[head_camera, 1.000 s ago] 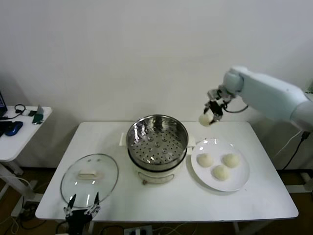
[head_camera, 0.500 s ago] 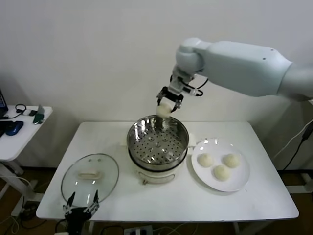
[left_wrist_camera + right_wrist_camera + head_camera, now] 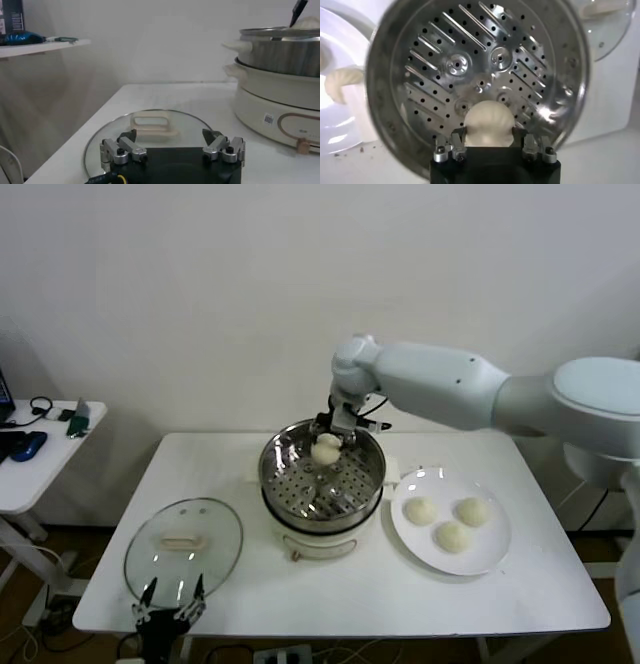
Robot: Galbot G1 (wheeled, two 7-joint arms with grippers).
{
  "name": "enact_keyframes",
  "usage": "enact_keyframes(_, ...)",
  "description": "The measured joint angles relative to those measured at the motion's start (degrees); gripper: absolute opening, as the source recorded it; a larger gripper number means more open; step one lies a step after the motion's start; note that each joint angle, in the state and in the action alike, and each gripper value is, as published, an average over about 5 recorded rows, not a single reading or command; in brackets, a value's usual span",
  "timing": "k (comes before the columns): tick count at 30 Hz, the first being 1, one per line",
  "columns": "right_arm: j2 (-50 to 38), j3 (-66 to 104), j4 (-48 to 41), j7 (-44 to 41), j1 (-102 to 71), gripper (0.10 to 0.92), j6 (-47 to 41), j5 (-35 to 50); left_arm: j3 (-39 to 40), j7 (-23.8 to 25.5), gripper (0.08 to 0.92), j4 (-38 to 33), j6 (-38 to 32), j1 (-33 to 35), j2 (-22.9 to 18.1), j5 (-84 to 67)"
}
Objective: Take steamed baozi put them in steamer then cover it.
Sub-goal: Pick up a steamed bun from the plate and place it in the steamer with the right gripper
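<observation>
Counting for you: one baozi (image 3: 326, 449) clamped in the right gripper (image 3: 328, 436) jaws over the steamer (image 3: 322, 474), three baozi (image 3: 452, 523) at its 3 o'clock on the plate (image 3: 492, 554), left gripper (image 3: 170, 606) jaws wide.

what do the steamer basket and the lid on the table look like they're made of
Steamer basket: polished metal, probably stainless steel; it mirrors its surroundings and its floor is punched with holes and slots.
Lid: clear glass, since the table shows through, with a metal-looking rim and a white handle, likely plastic.
</observation>
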Motion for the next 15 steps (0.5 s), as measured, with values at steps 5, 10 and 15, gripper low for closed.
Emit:
enact_keyframes(5,1.95,1.35,-4.54,1.41,-3.01,0.676,1.6,-2.46,-0.05,-0.13,0.823,0.36,-0.18,-0.2,0.01,0.0)
enact_keyframes(10,3.3,2.37,-7.77,2.55,-4.55,0.79,3.03,-3.41,-0.14,-0.44,0.823,0.68,-0.37,-0.43,0.05,-0.01)
enact_keyframes(15,3.03,2.06,-8.12,2.4,-3.76,0.822,3.82,-1.26,-0.09,-0.53,0.823,0.59,-0.33,-0.55,0.02,0.21)
